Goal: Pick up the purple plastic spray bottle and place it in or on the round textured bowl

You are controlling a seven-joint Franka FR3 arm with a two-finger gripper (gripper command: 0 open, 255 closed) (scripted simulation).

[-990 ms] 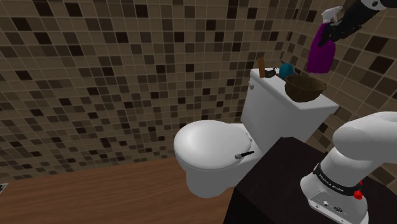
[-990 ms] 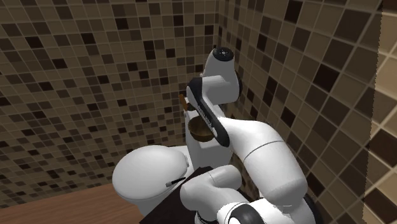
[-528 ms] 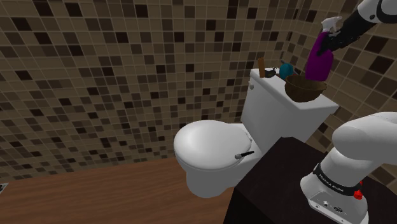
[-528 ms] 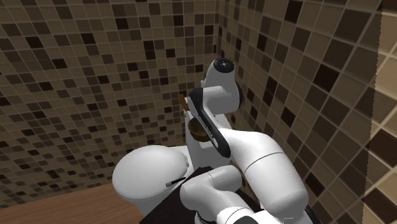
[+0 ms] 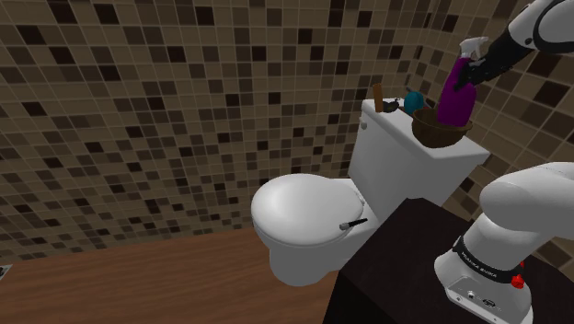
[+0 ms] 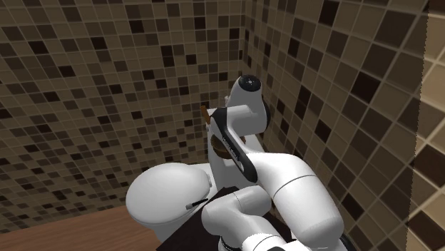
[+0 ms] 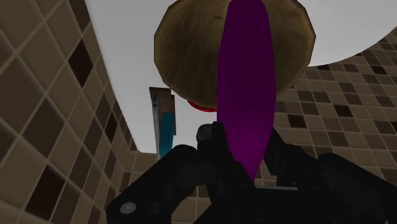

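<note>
One gripper (image 7: pixel 245 146) clasps the purple bottle (image 7: pixel 245 70); shoulder view: base inside bowl (image 5: pixel 440 134).

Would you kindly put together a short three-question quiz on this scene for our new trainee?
1. True or false: the claw is shut on the purple spray bottle.
2. Multiple choice: the brown bowl stands on (A) the toilet tank, (B) the wooden floor, (C) the toilet's closed lid.
3. Short answer: what colour is the round thing just beyond the bowl, toward the shoulder view's left?

Key: 1 true; 2 A; 3 teal.
</note>
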